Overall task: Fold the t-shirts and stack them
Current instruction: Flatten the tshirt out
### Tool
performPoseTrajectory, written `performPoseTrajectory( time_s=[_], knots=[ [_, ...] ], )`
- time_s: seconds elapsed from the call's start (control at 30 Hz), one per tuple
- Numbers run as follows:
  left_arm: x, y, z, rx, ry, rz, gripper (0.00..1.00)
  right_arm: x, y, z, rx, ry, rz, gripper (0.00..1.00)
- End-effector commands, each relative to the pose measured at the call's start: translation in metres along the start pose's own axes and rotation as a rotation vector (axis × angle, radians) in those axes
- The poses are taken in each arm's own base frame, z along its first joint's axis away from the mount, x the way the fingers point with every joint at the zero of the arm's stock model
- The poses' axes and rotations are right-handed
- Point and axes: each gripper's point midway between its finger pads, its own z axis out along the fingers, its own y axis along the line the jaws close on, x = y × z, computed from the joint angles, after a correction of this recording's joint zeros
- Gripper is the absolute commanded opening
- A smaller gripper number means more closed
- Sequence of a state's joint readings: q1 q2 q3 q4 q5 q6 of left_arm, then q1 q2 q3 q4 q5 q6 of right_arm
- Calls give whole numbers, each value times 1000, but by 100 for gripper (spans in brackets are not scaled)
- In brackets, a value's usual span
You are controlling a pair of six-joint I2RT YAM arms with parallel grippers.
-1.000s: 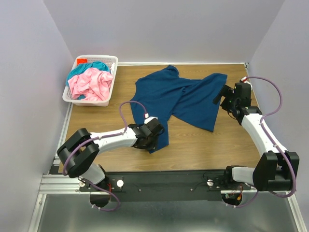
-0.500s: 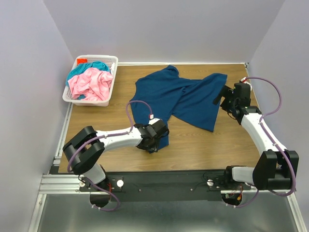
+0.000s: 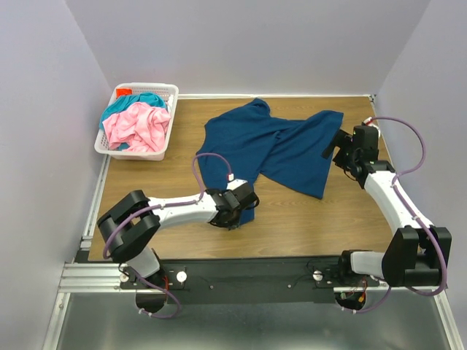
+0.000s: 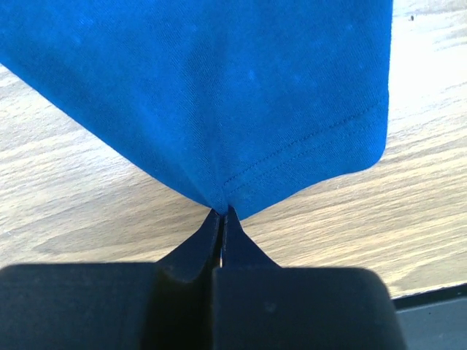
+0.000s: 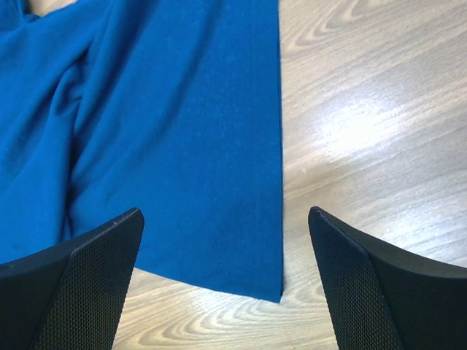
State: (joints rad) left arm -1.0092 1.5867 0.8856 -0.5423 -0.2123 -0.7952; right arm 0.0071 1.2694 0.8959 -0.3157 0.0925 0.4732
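The dark blue t-shirt (image 3: pixel 277 149) lies rumpled and unfolded on the table (image 3: pixel 146 182). My left gripper (image 4: pixel 222 215) is pinched tight on its near corner. My right gripper (image 5: pixel 225 213) hangs wide open above its right edge, holding nothing. The pink t-shirt (image 3: pixel 139 127) and teal t-shirt (image 3: pixel 142 98) wait in the basket (image 3: pixel 146 86).

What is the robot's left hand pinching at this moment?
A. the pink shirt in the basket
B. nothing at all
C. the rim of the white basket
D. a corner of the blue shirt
D: in the left wrist view the left hand is closed tight on a hemmed corner of the blue shirt.
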Motion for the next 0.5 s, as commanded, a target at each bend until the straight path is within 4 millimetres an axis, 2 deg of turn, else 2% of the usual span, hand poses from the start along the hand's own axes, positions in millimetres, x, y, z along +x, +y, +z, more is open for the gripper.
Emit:
performPoseTrajectory(
  time_s=[0.0,0.03,0.1,0.17,0.23,0.3,0.33,0.37,0.47],
  knots=[
    [3,20,9,-115,-3,-34,0,5,-5,-4,10,2,-6,100],
    [-10,17,1,-103,-43,-58,0,9,-6,-7,9,15,-4,100],
    [-31,23,-5,-108,-105,-104,0,16,-7,-11,4,41,-1,100],
    [-54,25,-17,-67,-177,-151,0,28,-16,-15,41,76,7,100],
    [-72,36,-23,-45,-220,-208,0,40,-22,-18,54,118,3,100],
    [-93,40,-34,7,-302,-242,0,67,-28,-20,68,182,-1,100],
    [-104,51,-37,7,-329,-281,0,79,-29,-20,72,209,-7,100],
    [-118,49,-47,45,-380,-291,0,89,-30,-20,70,235,-8,100],
    [-136,51,-60,96,-446,-296,0,119,-28,-18,81,309,-10,100]
  ],
)
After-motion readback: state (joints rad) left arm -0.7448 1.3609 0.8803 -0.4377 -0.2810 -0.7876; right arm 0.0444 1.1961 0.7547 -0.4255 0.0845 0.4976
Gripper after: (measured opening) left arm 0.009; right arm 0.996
